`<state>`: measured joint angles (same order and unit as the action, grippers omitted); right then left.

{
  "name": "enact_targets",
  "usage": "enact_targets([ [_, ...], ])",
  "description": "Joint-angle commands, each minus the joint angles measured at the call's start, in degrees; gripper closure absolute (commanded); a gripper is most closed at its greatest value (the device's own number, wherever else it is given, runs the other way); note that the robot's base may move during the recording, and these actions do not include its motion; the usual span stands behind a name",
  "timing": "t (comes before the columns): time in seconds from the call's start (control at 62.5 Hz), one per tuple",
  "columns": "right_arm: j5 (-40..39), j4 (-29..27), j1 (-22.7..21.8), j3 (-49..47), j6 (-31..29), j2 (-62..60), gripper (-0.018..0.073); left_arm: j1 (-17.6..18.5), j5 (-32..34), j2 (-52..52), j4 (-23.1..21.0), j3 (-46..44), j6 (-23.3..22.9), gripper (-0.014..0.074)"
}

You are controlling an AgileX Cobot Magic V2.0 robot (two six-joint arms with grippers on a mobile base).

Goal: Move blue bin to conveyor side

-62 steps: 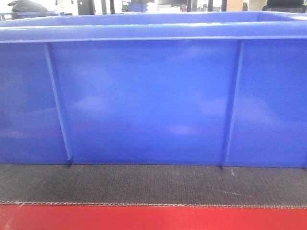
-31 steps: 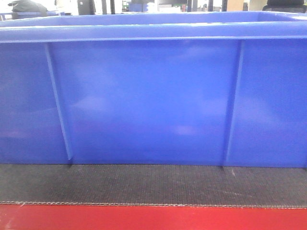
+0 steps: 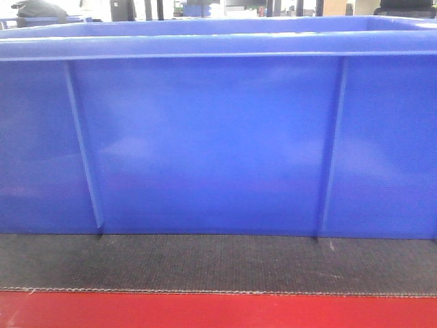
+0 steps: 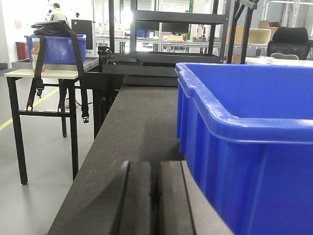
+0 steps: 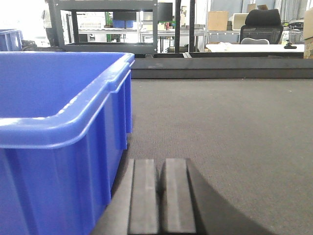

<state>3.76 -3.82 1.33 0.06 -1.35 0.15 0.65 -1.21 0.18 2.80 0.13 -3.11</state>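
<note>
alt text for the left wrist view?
A large blue bin sits on the dark conveyor at right, with the shut left gripper low beside its near corner. Behind stand a black rack and a side table.

Setting was an industrial workshop or factory test floor. A long dark woven conveyor belt [image 4: 137, 122] with a red border strip [image 3: 218, 311] ran through it. Grey sealed floor [image 4: 29, 196] carried a yellow painted lane line [image 4: 17, 115]. Black metal shelving racks [image 4: 171, 29] stood behind the belt, beside a black-legged work table [image 4: 39, 73] holding a small blue plastic bin [image 4: 56, 49]. A person in a light top [image 4: 57, 12] stood far back. Cardboard boxes [image 5: 217, 19] and a black office chair [image 5: 261, 22] were visible beyond.
</note>
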Motion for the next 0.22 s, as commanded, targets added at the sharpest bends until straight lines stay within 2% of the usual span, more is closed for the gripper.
enact_targets([
  [0.0,-1.21,0.01,0.04,-0.06,-0.06,-0.15,0.0641,0.00,0.62,-0.18,0.09,-0.13,0.12,0.0594],
  [0.208,-1.21,0.01,0.04,-0.06,-0.06,-0.15,0.0641,0.00,0.62,-0.18,0.09,-0.13,0.12,0.0594],
])
